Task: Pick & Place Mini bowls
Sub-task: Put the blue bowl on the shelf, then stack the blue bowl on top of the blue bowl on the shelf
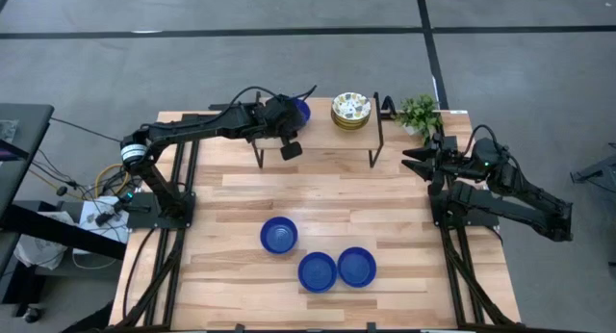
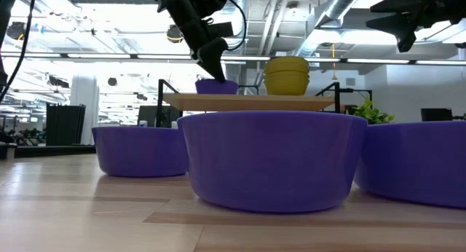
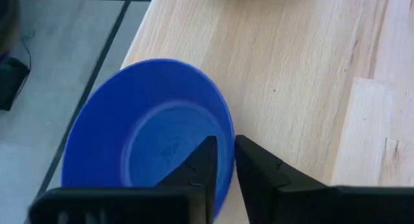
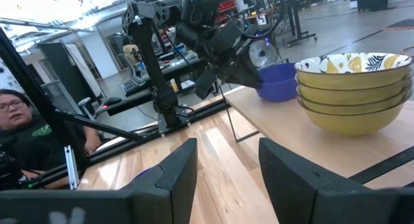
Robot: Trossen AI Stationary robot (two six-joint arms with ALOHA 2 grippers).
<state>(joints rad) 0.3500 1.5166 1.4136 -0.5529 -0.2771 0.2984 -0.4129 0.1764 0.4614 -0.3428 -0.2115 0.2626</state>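
Observation:
One blue mini bowl [image 3: 149,133] sits on the raised wooden shelf [image 2: 255,101] at the table's far side, next to a stack of several floral mini bowls [image 1: 351,112]. My left gripper [image 3: 223,160] is at this blue bowl [image 1: 303,110], shut on its rim. Three more blue bowls [image 1: 279,235] [image 1: 317,271] [image 1: 356,267] rest on the table near the front. My right gripper [image 4: 223,172] is open and empty at the table's right side [image 1: 419,160]. My left gripper pinches the blue bowl's rim [image 3: 228,143] on the side nearest the table's middle, one finger [image 3: 200,166] inside the bowl and one [image 3: 259,172] outside. The fingers slant down from above and the left side. The bowl appears to rest on the shelf [image 2: 217,86].
A small potted plant [image 1: 419,112] stands at the far right, beside the shelf's end. The shelf stands on thin black legs [image 1: 258,158]. A person [image 4: 19,120] sits beyond the table's left side. Bare tabletop lies between the shelf and the three blue bowls.

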